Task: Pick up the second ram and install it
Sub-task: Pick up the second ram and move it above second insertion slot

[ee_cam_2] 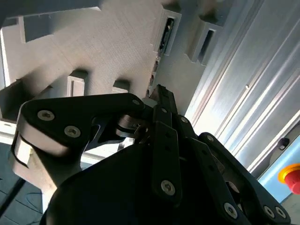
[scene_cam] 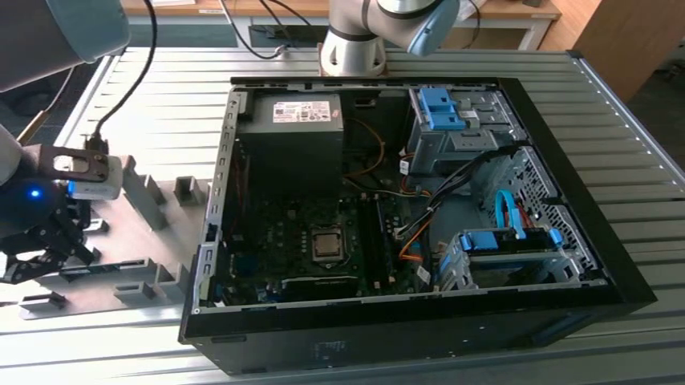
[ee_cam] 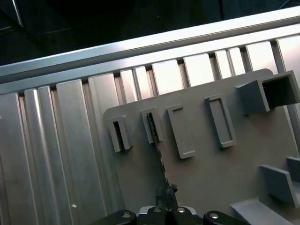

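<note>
On the slatted aluminium table (scene_cam: 642, 200), one open desktop computer case (scene_cam: 599, 265) lies on its side, and just off its side at the exterior view's left sits one grey holder tray (scene_cam: 150, 241) with upright blocks. The single gripper (scene_cam: 48, 249) hangs over that tray, well apart from the case. In the first wrist view the tray (ee_cam: 211, 168) carries a row of four slotted blocks, and the second ram (ee_cam: 159, 159) stands on edge with its far end in one of the two inner blocks (ee_cam: 151, 125), seen as a thin line running to the gripper (ee_cam: 166, 193). In the second wrist view the gripper (ee_cam_2: 157, 91) has its jaws drawn narrow, pinched on the near end of the ram (ee_cam_2: 153, 77), which reaches to the same slotted block (ee_cam_2: 166, 28) on the tray (ee_cam_2: 108, 42); the ram sits low in its holder, not lifted clear. One red button on a yellow base (ee_cam_2: 291, 177) shows at the table's edge. Inside the case the exterior view shows one power supply (scene_cam: 294, 128), one CPU socket (scene_cam: 326, 243) on the motherboard, long black slot rails (scene_cam: 374, 233) just beside it, two blue drive caddies (scene_cam: 439, 108) (scene_cam: 503, 241) and orange cables (scene_cam: 412, 241)
</note>
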### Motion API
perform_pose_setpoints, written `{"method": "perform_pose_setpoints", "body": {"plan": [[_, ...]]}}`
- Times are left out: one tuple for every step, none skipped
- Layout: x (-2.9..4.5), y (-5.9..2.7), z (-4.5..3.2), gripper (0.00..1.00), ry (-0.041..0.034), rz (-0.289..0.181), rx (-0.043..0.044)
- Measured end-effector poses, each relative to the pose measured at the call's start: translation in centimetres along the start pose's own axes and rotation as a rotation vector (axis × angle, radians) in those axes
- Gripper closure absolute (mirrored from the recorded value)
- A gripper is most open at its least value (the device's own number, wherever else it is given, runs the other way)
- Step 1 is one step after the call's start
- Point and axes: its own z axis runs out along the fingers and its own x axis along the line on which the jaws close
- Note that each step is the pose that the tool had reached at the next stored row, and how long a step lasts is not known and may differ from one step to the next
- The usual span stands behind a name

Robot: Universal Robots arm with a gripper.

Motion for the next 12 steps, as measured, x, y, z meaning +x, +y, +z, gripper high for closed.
{"method": "perform_pose_setpoints", "body": {"plan": [[0.00, 0.00, 0.00, 0.90, 0.0008, -0.018, -0.0004], [0.00, 0.00, 0.00, 0.90, 0.0015, -0.036, -0.0009], [0.00, 0.00, 0.00, 0.90, 0.0023, -0.055, -0.0013], [0.00, 0.00, 0.00, 0.90, 0.0030, -0.072, -0.0017], [0.00, 0.00, 0.01, 0.90, 0.0037, -0.089, -0.0021], [0.00, 0.00, 0.01, 0.90, 0.0043, -0.106, -0.0025], [0.00, 0.00, 0.01, 0.90, 0.0050, -0.122, -0.0029], [0.00, 0.00, 0.01, 0.90, 0.0056, -0.138, -0.0032], [0.00, 0.00, 0.01, 0.90, 0.0062, -0.152, -0.0036], [0.00, 0.00, 0.02, 0.90, 0.0067, -0.166, -0.0039], [0.00, 0.00, 0.01, 0.90, 0.0073, -0.180, -0.0042], [0.00, 0.00, 0.01, 0.90, 0.0077, -0.189, -0.0044]]}}
